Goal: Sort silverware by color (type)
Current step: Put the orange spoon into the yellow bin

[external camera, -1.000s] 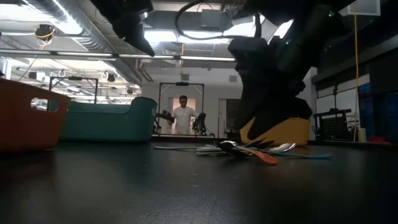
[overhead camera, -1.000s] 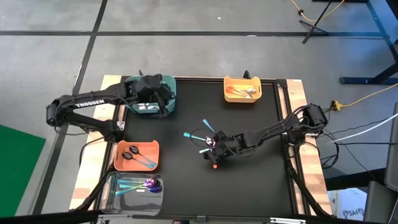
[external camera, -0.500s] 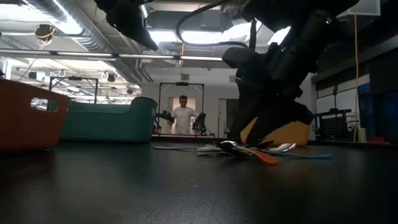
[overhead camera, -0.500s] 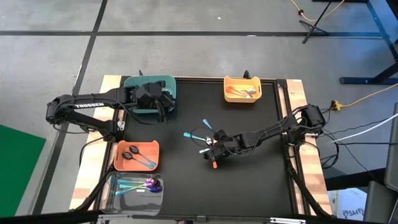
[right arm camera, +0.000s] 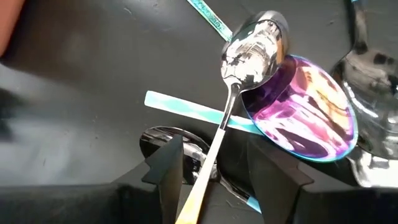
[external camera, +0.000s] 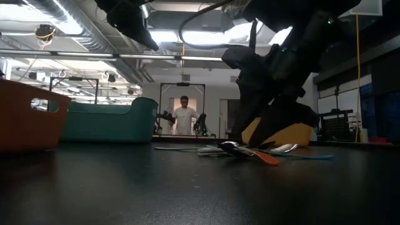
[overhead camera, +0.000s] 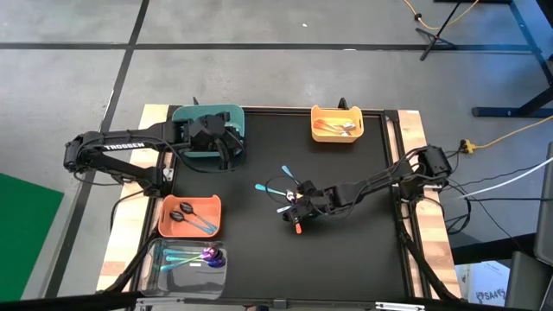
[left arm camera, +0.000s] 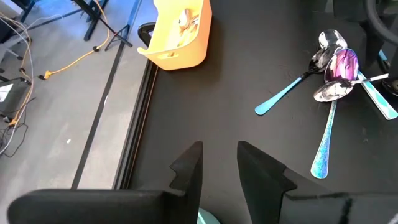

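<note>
The right hand sits low over the middle of the black surface, its fingers apart and straddling the handle of a shiny silver spoon without closing on it. That spoon lies across an iridescent purple spoon and a teal-blue handle, with a dark spoon bowl just beside the fingers, all part of a loose pile of silverware under the hand. The left hand hangs above the teal bin at the surface's far left corner, its fingers apart and holding nothing. A yellow bin at the far edge holds orange-copper spoons; an orange bin at the near left holds black ones, and a clear bin beside it holds teal and purple ones
</note>
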Motion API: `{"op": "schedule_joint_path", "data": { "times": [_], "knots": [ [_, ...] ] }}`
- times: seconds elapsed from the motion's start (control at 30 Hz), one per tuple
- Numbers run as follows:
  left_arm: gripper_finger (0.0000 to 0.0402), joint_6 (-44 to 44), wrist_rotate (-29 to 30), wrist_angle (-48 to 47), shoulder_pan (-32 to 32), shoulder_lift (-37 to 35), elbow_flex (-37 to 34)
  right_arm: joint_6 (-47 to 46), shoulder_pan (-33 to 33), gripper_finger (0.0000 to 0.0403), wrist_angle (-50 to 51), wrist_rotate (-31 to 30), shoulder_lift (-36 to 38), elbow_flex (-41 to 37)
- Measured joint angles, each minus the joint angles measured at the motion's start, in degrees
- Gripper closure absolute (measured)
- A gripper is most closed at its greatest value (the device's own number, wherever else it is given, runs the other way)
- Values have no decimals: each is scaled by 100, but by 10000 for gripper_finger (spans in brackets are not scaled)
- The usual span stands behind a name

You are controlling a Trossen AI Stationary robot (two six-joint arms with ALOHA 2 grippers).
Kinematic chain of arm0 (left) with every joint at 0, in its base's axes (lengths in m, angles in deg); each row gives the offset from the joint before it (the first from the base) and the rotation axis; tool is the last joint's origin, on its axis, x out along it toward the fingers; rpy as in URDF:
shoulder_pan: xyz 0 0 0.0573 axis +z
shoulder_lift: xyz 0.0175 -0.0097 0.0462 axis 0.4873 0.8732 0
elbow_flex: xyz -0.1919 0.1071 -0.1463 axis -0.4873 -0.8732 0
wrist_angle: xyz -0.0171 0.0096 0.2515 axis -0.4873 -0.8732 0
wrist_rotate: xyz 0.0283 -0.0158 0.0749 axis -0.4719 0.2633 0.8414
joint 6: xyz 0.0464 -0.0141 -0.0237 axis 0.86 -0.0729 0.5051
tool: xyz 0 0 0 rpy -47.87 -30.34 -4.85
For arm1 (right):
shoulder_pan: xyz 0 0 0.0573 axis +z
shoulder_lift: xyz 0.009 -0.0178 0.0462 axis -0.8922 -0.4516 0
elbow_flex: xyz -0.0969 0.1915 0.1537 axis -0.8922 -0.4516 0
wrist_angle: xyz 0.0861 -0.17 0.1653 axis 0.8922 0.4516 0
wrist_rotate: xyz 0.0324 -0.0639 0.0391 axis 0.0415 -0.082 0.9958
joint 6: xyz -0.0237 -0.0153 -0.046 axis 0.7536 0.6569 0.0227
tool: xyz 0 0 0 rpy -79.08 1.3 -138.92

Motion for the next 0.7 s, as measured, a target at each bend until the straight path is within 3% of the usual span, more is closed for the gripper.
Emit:
{"op": "schedule_joint_path", "data": {
  "times": [0.37, 0.7],
  "knots": [
    [308, 2, 2, 2, 2, 0, 0, -278, -4, 247, -149, -26, -246, 0],
    [308, 2, 0, 0, 2, 0, 0, -276, -3, 320, -136, -155, -324, 0]
  ]
}}
